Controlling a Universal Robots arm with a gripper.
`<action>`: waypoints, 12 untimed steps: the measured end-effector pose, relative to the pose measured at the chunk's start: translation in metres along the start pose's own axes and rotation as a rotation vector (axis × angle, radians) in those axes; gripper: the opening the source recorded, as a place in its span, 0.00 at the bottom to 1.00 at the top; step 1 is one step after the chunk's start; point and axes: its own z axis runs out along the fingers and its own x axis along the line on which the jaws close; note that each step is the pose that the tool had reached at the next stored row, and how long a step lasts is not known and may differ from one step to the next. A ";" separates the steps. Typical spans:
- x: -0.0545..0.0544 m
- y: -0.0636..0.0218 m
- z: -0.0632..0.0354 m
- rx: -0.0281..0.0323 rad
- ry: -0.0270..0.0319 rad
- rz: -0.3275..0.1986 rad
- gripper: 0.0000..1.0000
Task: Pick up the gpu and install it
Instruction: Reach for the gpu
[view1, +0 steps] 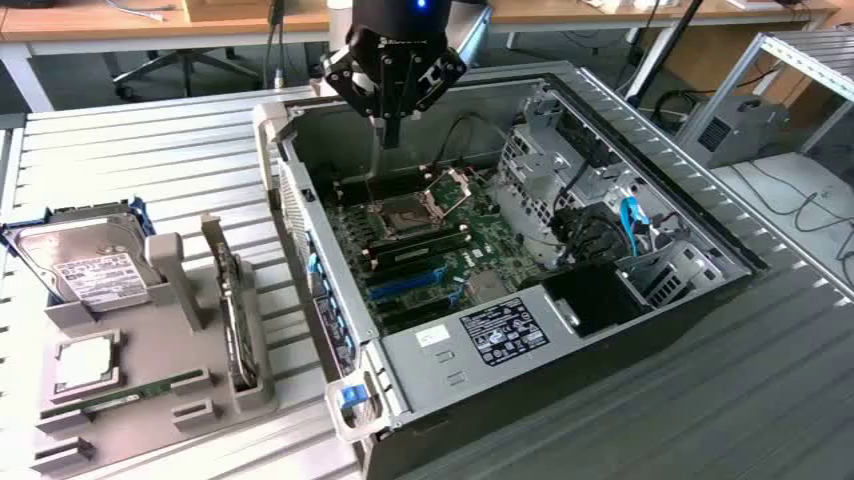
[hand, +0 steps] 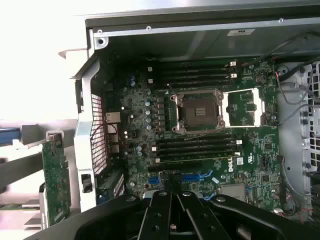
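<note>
The gpu (view1: 236, 318), a thin, flat dark card, stands on edge in a slot of the grey moulded parts tray (view1: 144, 345) on the slatted metal surface (view1: 160, 140), just beside the open black computer case (view1: 641, 330). Inside the case, the blue expansion slots (view1: 400, 286) on the green motherboard (view1: 447, 235) look empty. The black gripper (view1: 390, 138) hangs over the case's interior, fingers (view1: 388, 125) together on nothing. By my judgement, pickup and installation both remain.
</note>
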 end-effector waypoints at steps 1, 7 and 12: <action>0.000 0.0000 0.0000 0.0000 0.0000 0.000 0.11; 0.006 -0.0004 -0.0002 0.0001 0.0000 0.000 0.11; 0.010 -0.0007 -0.0003 0.0000 0.0000 0.000 0.11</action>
